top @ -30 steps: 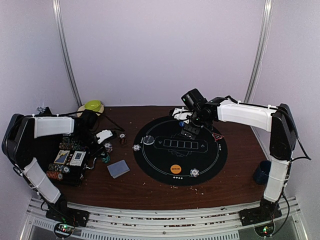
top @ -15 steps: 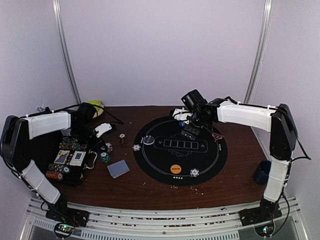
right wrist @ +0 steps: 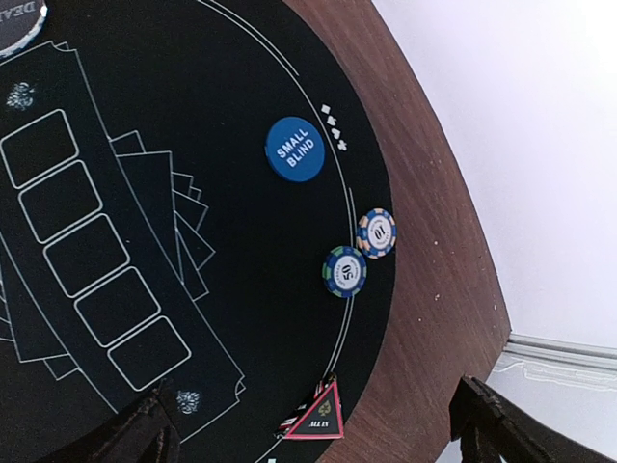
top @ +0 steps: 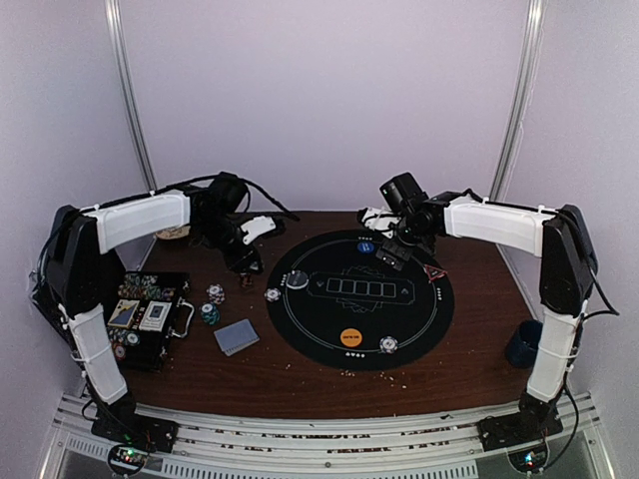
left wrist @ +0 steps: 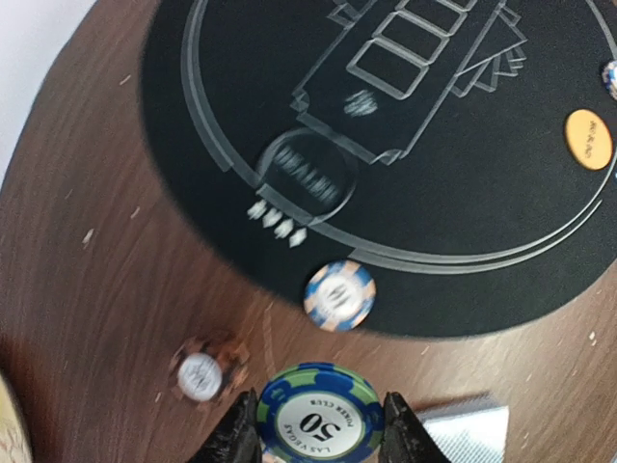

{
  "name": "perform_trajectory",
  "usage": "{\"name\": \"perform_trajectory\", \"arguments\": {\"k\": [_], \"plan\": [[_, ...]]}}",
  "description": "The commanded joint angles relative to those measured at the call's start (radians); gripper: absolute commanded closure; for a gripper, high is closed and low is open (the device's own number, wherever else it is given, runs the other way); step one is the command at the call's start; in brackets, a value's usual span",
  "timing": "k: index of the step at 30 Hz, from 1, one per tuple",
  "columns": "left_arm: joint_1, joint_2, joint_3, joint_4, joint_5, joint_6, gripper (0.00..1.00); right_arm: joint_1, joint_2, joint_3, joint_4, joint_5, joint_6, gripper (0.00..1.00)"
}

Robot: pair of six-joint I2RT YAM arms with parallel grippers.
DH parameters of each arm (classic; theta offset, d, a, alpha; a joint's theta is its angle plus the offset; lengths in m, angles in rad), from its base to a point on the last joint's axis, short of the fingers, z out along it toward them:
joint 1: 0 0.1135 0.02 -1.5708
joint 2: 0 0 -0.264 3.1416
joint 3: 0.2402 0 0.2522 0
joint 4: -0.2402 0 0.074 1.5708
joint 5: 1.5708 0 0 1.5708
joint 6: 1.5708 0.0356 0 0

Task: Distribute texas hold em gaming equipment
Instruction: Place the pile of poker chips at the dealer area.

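Left end effector (left wrist: 320, 432): pinched tight on one round chip, up in the air over the wood, left of the mat.
Held chip (left wrist: 318, 413): flat and hard, with green and blue stripes round the rim and a white middle that says "50".
Right end effector (right wrist: 316, 431): fingers spread wide with nothing between them, over the far right part of the mat.
Mat (top: 419, 319): a big black circle lying flat, with thin pale lines and five little boxes in a row.
Button discs: smooth and round. An orange disc (top: 350, 336) lies on the near side of the mat, a blue disc (right wrist: 291, 148) saying "SMALL BLIND" on the far side, and a black disc (top: 298, 279) on the left.
Chips on the mat: an orange-striped chip (right wrist: 376, 233) and a green-striped chip (right wrist: 345, 271), right beside each other by the rim.
Cards (top: 237, 336): a neat grey-blue stack, flat on the wood, left of the mat.
Worktop (top: 479, 344): dark brown wood with tiny pale specks.
Room: plain pale walls (top: 329, 100).
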Motion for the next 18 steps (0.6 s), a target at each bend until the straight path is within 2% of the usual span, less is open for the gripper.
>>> {"name": "perform_trajectory", "arguments": {"k": [1, 12, 18], "plan": [[-0.093, 0.072, 0.094, -0.042, -0.015, -0.016, 0.87, -0.023, -0.017, -0.012, 0.024, 0.014, 0.012, 0.0], [-0.216, 0.216, 0.095, 0.003, -0.005, 0.008, 0.89, -0.028, -0.02, -0.02, 0.03, 0.012, 0.006, 0.0], [-0.224, 0.236, 0.041, 0.096, -0.091, 0.002, 0.91, -0.028, -0.021, -0.025, 0.03, 0.009, 0.004, 0.0]]}}
